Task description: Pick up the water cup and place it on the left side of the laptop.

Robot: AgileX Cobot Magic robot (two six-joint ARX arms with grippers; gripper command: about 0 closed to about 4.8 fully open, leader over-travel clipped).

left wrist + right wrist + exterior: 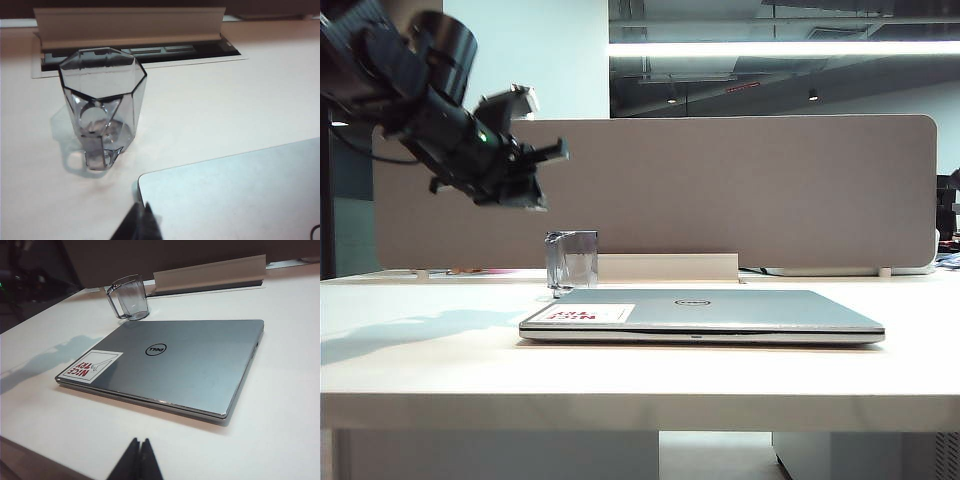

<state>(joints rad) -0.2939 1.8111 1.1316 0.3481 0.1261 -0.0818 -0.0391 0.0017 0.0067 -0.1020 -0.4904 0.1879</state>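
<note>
Clenched and empty, the left gripper (545, 170) is hovering above the water cup (571, 259) behind the laptop (710, 313) (lid shut), while the right gripper (138, 460), likewise clenched, is hanging near the laptop's front edge.

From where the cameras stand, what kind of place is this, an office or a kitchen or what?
Most likely an open-plan office. A closed laptop lies on a white desk backed by a grey divider panel, with a flip-up cable hatch behind the water cup and strip ceiling lighting.

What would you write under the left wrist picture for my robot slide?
Shut left gripper hovers over the upright, empty water cup beside the closed laptop.
</note>
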